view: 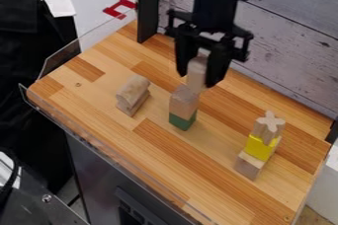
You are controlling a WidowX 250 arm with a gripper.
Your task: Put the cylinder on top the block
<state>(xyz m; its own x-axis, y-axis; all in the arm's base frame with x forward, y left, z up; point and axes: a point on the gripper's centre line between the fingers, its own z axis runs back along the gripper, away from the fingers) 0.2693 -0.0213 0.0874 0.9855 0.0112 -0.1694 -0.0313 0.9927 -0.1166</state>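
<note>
As the gripper point(196, 78) hangs, cylinder point(197, 69) between fingers point(216, 68)

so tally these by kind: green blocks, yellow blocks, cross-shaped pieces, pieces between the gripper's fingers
Green wooden block: 1
Yellow wooden block: 1
Cross-shaped natural-wood piece: 1
Light natural-wood piece between the fingers of the black gripper: 1
Total: 4

Three stacks point(184, 101), one end effector point(196, 78)
</note>
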